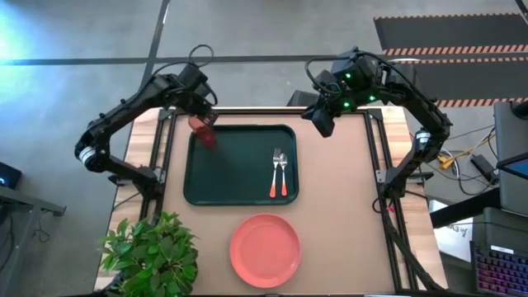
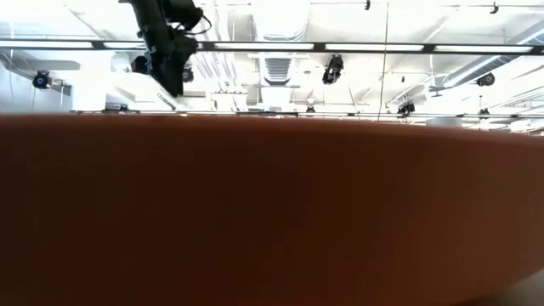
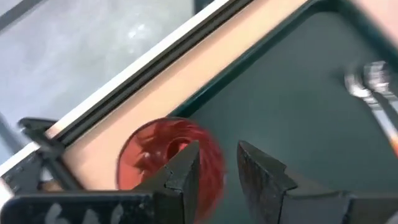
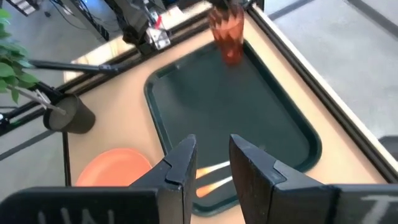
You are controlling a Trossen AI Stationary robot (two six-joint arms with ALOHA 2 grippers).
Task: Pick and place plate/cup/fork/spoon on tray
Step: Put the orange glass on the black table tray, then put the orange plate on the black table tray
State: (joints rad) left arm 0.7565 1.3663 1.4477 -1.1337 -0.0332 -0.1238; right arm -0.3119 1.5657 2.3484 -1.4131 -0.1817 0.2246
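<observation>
Your left gripper point(image 1: 200, 118) has the cup point(image 1: 203, 131) pinched by its rim between near-closed fingers, hanging over the tray's point(image 1: 239, 195) far-left corner. Fork point(image 1: 275, 172) and spoon point(image 1: 284, 173) already lie on it. The plate point(image 1: 265, 250) sits on the table just near of the tray; your right gripper point(image 1: 324, 122), narrow and empty, hovers well off.

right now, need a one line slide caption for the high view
Left gripper holds the cup over the tray's corner; fork and spoon lie on it, plate waits on the table.

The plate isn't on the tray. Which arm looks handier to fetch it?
Right: its gripper hangs empty beyond the tray, while the left gripper is busy at the cup.
</observation>
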